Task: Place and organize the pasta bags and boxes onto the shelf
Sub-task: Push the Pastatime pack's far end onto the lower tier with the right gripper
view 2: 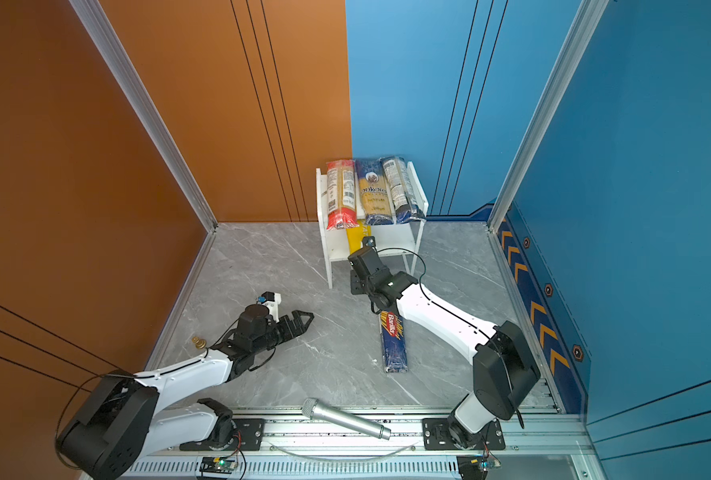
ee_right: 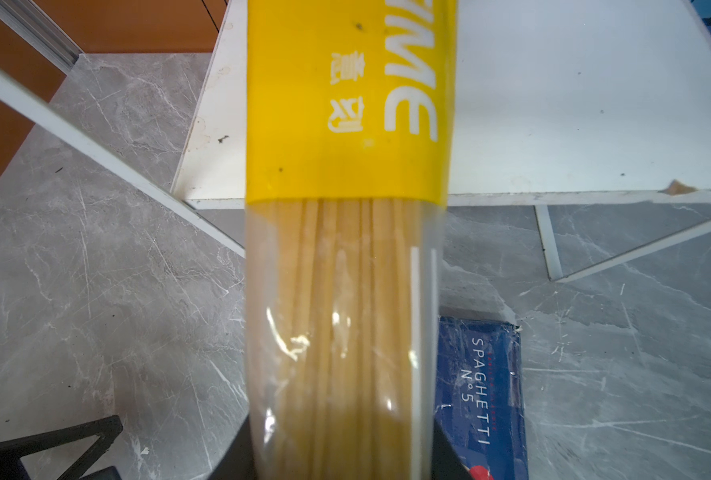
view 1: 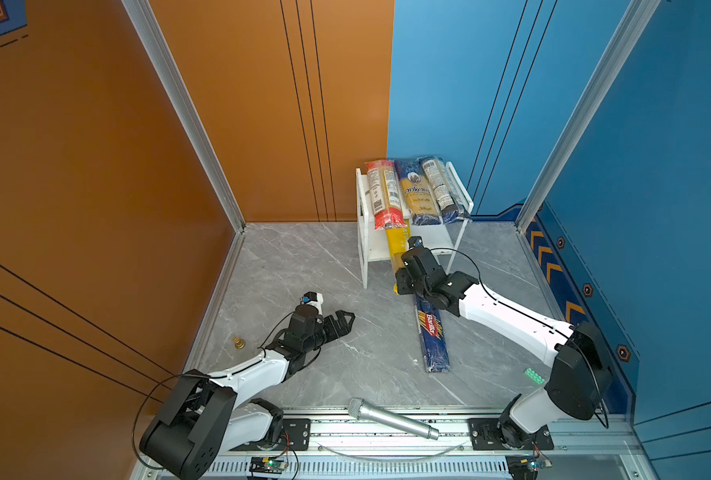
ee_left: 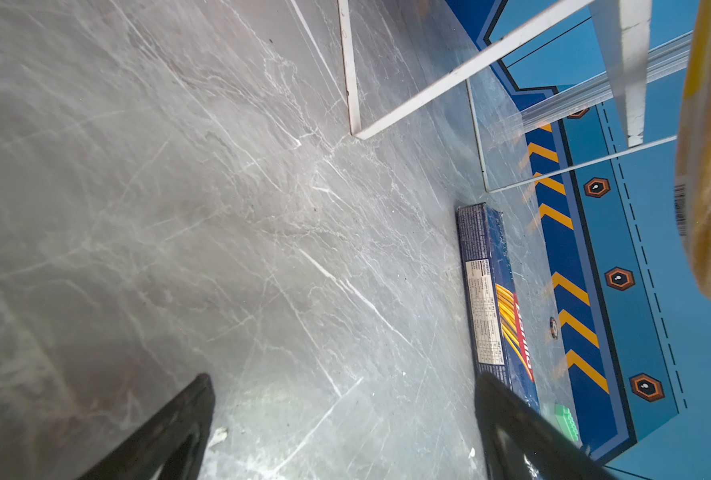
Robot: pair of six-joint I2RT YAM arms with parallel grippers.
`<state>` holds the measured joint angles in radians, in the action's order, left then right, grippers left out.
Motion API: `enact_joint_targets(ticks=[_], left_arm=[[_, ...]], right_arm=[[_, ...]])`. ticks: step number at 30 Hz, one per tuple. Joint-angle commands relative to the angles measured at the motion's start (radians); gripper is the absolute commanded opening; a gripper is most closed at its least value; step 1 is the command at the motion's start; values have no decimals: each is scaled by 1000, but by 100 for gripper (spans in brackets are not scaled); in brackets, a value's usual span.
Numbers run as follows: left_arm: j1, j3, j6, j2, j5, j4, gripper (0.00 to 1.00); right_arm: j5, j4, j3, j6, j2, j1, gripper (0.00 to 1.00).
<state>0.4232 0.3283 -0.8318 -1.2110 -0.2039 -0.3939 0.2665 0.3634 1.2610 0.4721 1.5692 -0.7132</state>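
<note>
Clamping yellow bag (ee_right: 345, 270) by clear end, frame bottom-centre: right gripper (ee_right: 341, 457). Likely light, slick, brittle. Left gripper (view 1: 343, 321) splayed, empty.

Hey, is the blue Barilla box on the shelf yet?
No, the blue Barilla box lies flat on the grey table, in front of the white shelf.

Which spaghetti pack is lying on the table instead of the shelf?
The blue Barilla box: it lies flat on the table. Three bags rest on the shelf's top board, and the yellow bag, held by the right gripper, reaches over the lower board.
</note>
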Motion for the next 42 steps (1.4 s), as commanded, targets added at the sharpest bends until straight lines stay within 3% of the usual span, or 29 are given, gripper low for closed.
enact_joint_targets(ticks=[1, 12, 42], left_arm=[[-10, -9, -1, 8, -19, -7, 98], [-9, -10, -1, 8, -18, -7, 98], [-14, -2, 2, 2, -28, -7, 98]], right_arm=[[61, -162, 15, 16, -23, 4, 1], [69, -200, -2, 19, -7, 4, 9], [94, -307, -14, 3, 22, 37, 9]])
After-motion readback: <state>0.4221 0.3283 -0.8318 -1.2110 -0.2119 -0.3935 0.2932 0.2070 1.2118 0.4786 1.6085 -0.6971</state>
